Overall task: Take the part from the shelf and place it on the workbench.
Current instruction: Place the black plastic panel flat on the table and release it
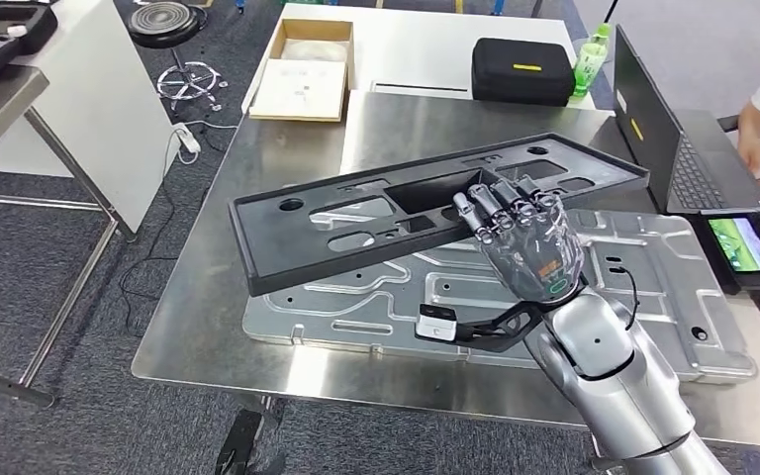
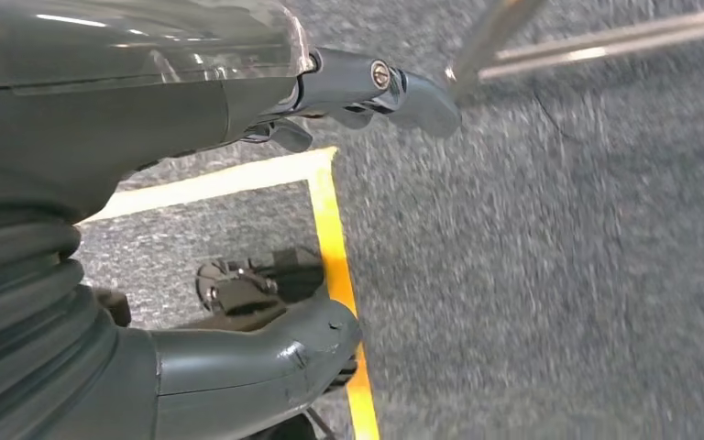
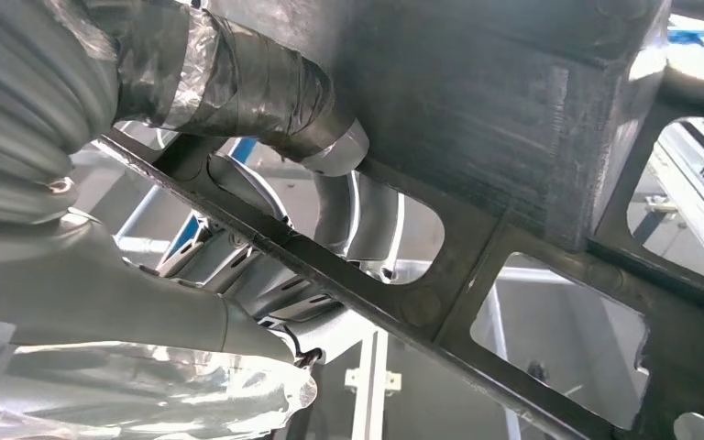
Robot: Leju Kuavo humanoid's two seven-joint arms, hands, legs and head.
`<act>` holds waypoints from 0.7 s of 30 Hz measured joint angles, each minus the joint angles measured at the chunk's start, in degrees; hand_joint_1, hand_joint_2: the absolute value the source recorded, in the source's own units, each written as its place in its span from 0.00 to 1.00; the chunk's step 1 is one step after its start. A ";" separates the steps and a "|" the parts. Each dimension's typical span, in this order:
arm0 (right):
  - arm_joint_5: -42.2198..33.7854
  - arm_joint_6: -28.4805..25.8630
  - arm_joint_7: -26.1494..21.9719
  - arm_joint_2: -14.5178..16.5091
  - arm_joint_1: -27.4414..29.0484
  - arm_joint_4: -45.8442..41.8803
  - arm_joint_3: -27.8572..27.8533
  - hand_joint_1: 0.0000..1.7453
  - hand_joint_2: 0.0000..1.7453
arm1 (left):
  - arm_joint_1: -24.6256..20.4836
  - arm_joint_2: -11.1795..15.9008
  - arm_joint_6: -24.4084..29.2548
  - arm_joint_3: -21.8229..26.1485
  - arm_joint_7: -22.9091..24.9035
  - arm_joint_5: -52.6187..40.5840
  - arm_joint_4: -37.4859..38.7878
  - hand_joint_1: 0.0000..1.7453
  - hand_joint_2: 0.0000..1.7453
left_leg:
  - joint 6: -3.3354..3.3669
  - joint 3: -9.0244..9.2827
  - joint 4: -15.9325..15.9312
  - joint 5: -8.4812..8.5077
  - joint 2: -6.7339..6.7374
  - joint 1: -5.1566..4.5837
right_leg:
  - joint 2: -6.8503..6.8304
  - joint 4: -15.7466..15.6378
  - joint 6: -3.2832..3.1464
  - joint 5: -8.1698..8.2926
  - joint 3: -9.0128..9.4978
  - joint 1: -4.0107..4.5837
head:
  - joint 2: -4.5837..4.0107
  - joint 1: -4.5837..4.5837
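My right hand (image 1: 524, 237) is wrapped around the near edge of the black plastic part (image 1: 426, 203), fingers hooked over the rim into its central recess, thumb underneath as the right wrist view shows (image 3: 238, 92). I read that mid-length grip as a way to keep the long frame roughly balanced from 1 hand. The part slopes, its left end lower and nearer, its right end higher and farther. It hangs above the workbench (image 1: 287, 148), over the stamped metal panel (image 1: 653, 277) lying on the bench's near half. I think the left end is just clear of the panel, but from the head view I cannot say whether it touches. So the carry looks done and the set-down is not; I judge the next move calls for levelling the part before letting go, or the low end will land first and the frame may skid on the metal.

My left hand (image 2: 367, 92) hangs at my side above grey carpet and a yellow floor line (image 2: 335, 247), fingers slack and apart, nothing in them.

Farther out: a black case (image 1: 522, 71) and a green bottle (image 1: 591, 57) at the bench's far right, a cardboard box (image 1: 307, 67) at its far left, and a laptop (image 1: 668, 148) to the right, where a person's hands rest at the front edge.
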 joint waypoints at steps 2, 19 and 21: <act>0.00 0.00 -0.73 0.03 0.42 -0.02 -0.30 1.00 1.00 | 0.11 0.04 -0.03 -0.01 -0.36 -0.01 0.00 0.00 1.00 | -0.02 0.03 0.03 -0.10 0.64 0.00 | -0.60 4.41 0.43 -0.98 -2.21 -0.41 | 0.00 0.01; 0.00 0.02 -1.94 0.36 0.69 -0.31 -1.23 1.00 1.00 | 0.17 0.27 -1.10 -0.46 -1.39 0.01 0.00 0.00 1.00 | -2.60 -6.48 13.98 -5.44 1.31 -0.16 | -0.58 -11.33 -3.19 5.08 6.57 0.18 | 0.00 -0.14; 0.00 0.02 -1.74 0.36 0.66 -0.31 -1.30 1.00 1.00 | 0.11 0.38 -1.15 -0.49 -1.40 0.03 0.00 0.00 1.00 | -1.97 -3.14 6.17 -1.40 1.14 -0.29 | -0.39 -11.00 -2.96 4.78 6.69 0.39 | 0.00 -0.13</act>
